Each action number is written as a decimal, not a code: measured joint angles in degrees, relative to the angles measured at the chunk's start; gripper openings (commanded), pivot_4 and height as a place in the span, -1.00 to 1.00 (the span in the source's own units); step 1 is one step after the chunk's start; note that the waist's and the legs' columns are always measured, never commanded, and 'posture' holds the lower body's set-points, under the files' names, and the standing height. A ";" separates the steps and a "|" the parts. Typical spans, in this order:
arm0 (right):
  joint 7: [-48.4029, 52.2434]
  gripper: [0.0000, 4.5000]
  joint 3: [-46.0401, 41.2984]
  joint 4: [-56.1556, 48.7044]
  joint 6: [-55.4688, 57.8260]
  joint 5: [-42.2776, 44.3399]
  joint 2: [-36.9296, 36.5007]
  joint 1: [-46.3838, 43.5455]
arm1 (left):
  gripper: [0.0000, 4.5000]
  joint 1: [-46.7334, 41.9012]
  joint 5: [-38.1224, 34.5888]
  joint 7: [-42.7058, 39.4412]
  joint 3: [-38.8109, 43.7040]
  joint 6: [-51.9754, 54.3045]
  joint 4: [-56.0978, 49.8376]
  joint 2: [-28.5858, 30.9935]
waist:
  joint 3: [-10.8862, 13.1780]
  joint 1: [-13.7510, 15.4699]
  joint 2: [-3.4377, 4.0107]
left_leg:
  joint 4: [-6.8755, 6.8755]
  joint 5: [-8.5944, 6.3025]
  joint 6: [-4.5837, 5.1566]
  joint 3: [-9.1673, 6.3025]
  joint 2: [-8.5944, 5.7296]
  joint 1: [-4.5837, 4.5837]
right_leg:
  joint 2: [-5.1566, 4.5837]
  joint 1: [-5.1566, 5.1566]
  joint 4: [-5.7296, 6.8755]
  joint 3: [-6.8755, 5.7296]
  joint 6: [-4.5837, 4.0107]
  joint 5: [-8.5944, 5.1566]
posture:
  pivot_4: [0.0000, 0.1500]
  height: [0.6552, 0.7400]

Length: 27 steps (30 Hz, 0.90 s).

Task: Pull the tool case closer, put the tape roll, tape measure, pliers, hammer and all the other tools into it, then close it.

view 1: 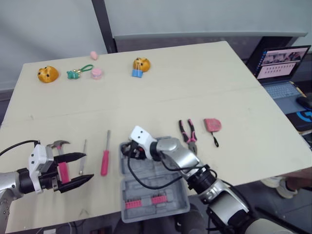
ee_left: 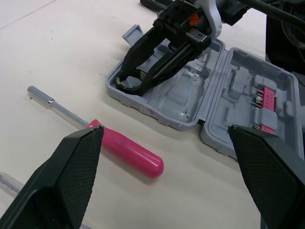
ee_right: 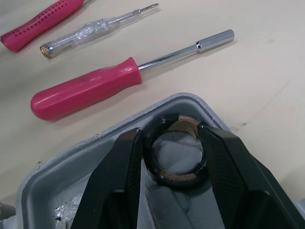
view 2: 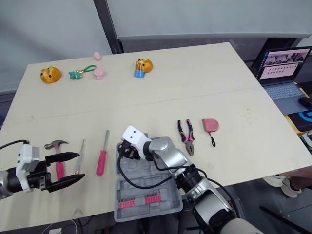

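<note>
Black tape roll (ee_right: 182, 180) — held in tool case (ee_left: 171, 102).

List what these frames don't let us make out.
- Tape roll: mostly hidden behind the right end effector in the head views. The right wrist view doesn't settle whether it touches the case floor.
- Hammer: handle partly covered by the left end effector in the head views.
- Bits: too small to count in the head views.
- Laptop: cut off by the right edge.
</note>
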 measured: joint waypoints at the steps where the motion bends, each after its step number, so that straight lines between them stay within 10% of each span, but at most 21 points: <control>1: 0.00 -0.09 0.11 0.18 -0.38 -0.32 0.01 0.00 | 1.00 0.00 0.05 0.00 0.00 -0.02 0.06 0.00 | 0.00 0.00 0.00 | 0.00 0.00 0.00 -0.01 0.00 0.00 | 0.00 0.00 0.00 0.00 0.00 0.00 | 1.00 1.00; 20: 0.07 -0.09 0.37 -0.61 -1.98 -3.17 -0.27 0.91 | 1.00 -0.08 0.37 -0.22 -0.04 -1.80 1.10 0.01 | 0.00 0.10 0.00 | 0.00 0.00 0.00 -0.14 0.00 0.04 | -0.01 0.04 0.01 0.01 -0.01 0.00 | 1.00 1.00; 27: 5.17 -0.09 -9.45 -21.72 11.11 5.11 -11.55 1.73 | 1.00 -4.60 -0.15 3.84 -4.21 0.25 -2.01 -3.82 | 0.00 1.51 -0.01 | 0.10 -0.03 0.06 -0.24 -0.05 -0.01 | -0.08 0.10 -0.06 0.00 -0.02 0.01 | 1.00 1.00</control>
